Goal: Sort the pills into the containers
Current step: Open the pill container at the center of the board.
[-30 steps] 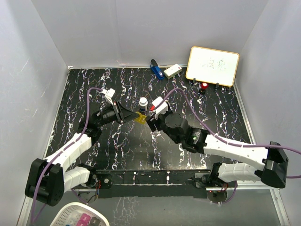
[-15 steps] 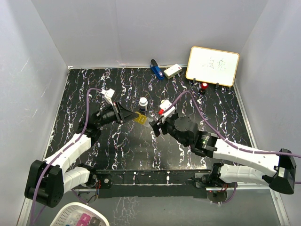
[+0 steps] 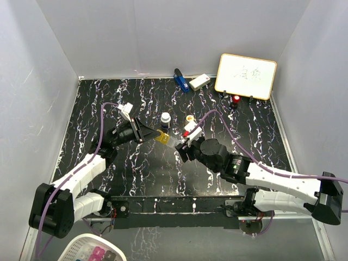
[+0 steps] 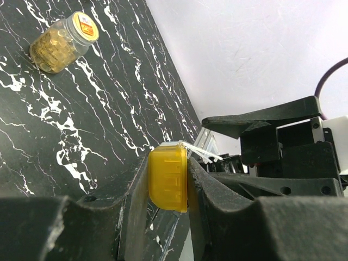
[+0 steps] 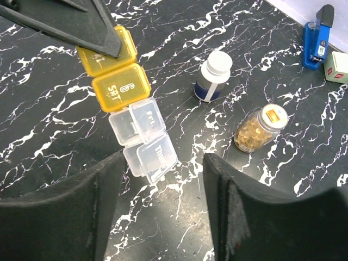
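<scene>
My left end effector (image 4: 168,182) clamps the yellow end of the pill box (image 5: 128,102), whose clear end sits just ahead of my right end effector (image 5: 163,163), jaws apart and empty; I judge I'm opening compartments, so next it must pinch a clear lid.

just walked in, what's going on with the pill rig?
The left gripper is shut on the yellow end of the pill box and seems to hold it off the table. The right gripper is open, with the box's clear end at the gap between its fingers, not gripped. The dark bottle and amber bottle stand capped behind, untouched.
</scene>
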### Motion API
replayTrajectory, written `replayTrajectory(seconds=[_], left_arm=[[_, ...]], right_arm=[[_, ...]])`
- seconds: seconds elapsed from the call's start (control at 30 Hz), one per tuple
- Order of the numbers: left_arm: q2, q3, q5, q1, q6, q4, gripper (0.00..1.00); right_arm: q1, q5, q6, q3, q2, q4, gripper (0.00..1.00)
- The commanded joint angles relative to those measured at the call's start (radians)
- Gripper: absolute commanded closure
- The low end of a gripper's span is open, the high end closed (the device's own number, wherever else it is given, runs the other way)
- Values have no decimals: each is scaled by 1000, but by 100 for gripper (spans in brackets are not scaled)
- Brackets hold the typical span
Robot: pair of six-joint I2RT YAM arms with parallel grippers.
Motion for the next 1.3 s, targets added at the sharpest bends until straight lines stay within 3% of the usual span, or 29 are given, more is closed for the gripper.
replayTrajectory(seconds=[0.0, 0.7, 0.8, 0.87, 0.93, 1.03, 1.17, 1.2, 1.23, 1.27], left_arm=[[-2, 3, 44, -3, -38, 44, 100], [25, -28, 98, -4, -107, 145, 100], [26, -28, 100, -3, -107, 150, 100], [25, -32, 93, -3, -108, 151, 99], [23, -36, 88, -4, -107, 152, 95], [17, -43, 73, -3, -104, 152, 79], [6, -60, 53, -4, -100, 165, 67], [4, -64, 50, -3, -97, 169, 52], [2, -69, 46, -3, -95, 173, 11], [-1, -72, 44, -3, -91, 172, 3]], right_arm=[[-3, 51, 10, -13, 11, 96, 46], [-4, 87, -16, -25, 26, 161, 74], [-4, 70, -12, -20, 32, 161, 86], [-4, 63, -9, -16, 35, 163, 100], [-4, 53, -8, -13, 36, 163, 100], [-4, 44, -5, -10, 39, 162, 100], [-4, 42, 4, -8, 47, 158, 100], [-4, 42, 7, -8, 49, 158, 100], [-4, 43, 10, -7, 50, 157, 100], [-4, 46, 14, -5, 52, 158, 100]])
